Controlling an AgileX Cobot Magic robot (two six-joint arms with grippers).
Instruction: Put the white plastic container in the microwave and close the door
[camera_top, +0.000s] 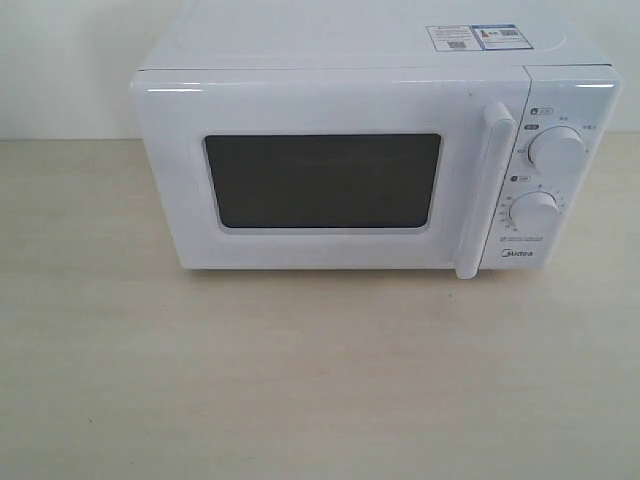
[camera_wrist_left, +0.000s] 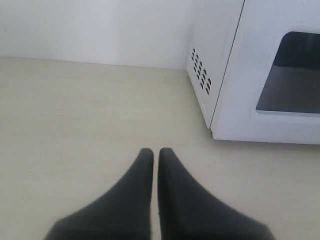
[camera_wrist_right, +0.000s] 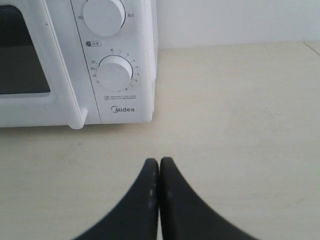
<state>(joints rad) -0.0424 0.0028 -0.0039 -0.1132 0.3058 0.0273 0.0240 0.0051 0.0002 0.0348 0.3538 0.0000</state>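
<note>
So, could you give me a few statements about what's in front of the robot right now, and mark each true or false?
1. The microwave has its door shut. True.
2. A white container stands in front of the microwave. False: no container shows in any view.
3. The left gripper is wide open. False: its fingers are together, holding nothing.
4. The right gripper is shut and empty. True.
5. The microwave has two round dials. True.

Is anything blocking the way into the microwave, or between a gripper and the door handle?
The shut door itself closes off the microwave. Only table surface shows between the right gripper and the handle. No container shows in any view.
</note>
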